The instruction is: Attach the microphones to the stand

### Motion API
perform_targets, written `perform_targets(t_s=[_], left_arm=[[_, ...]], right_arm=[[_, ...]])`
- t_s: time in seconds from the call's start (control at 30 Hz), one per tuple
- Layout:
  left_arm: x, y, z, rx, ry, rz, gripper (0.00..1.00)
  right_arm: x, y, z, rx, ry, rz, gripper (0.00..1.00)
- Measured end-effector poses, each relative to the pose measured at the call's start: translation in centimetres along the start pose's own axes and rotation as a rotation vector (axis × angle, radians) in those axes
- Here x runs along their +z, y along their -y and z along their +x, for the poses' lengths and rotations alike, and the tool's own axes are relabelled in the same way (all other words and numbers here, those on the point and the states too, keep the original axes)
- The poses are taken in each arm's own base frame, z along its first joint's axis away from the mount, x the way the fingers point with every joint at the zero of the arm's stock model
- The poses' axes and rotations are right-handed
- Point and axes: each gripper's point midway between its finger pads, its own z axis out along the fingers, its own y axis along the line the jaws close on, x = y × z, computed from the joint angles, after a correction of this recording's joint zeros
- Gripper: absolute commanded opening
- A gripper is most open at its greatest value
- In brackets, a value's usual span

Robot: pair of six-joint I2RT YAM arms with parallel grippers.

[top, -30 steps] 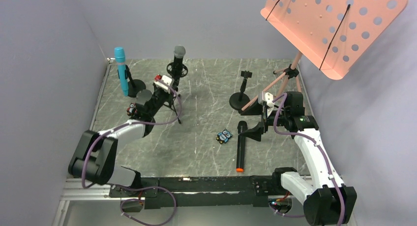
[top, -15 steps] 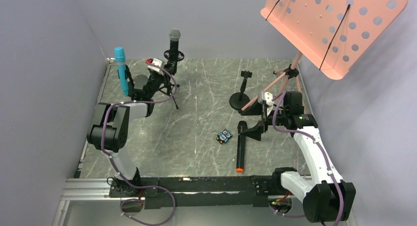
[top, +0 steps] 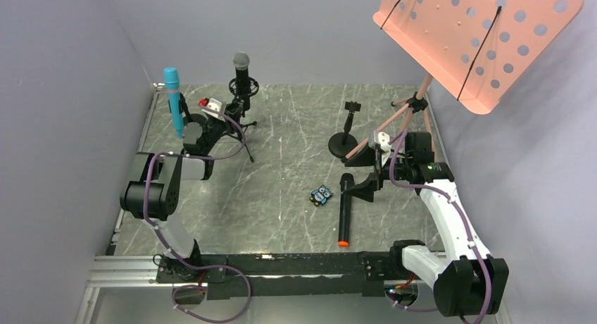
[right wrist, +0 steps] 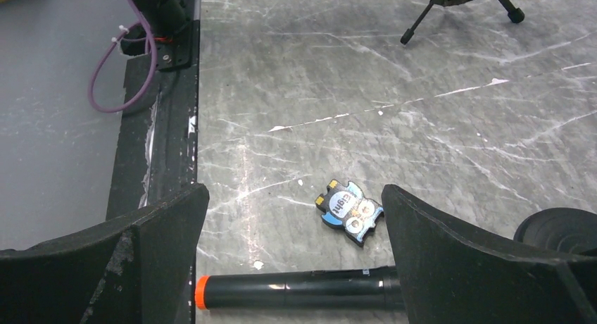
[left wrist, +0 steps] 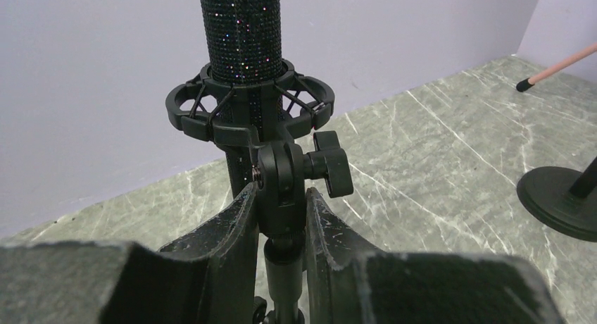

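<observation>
Left tool: clenched on the swivel joint of the tripod stand, just under the shock mount holding the silver-headed microphone upright. Left arm: stretched to the back-left of the bench. Right tool: released, spread wide, high above the orange-ringed microphone lying flat near the owl figure. Light blue microphone: upright at back-left.

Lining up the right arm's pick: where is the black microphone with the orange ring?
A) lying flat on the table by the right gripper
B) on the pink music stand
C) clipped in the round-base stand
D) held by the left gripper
A: the orange-ringed microphone lies flat on the table by the open right gripper.
</observation>
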Motion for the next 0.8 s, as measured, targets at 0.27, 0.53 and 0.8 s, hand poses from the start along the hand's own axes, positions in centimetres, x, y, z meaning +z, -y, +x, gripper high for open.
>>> perform_targets(t_s=[0.27, 0.53, 0.8], left_arm=[[-1.2, -0.1, 0.3, -0.005, -0.012, 0.0, 0.3], [-1.7, -0.1, 0.9, -0.024, -0.04, -0.006, 0.5], [-2.9, 0.8, 1.7, -0.068, -0.079, 0.005, 0.7]], right_arm=[[0.0, 0.0, 0.0, -0.002, 0.0, 0.001, 1.0], [-0.2, 0.2, 0.0, -0.002, 0.002, 0.01, 1.0], [-0.2, 0.2, -0.1, -0.006, 0.003, 0.012, 1.0]])
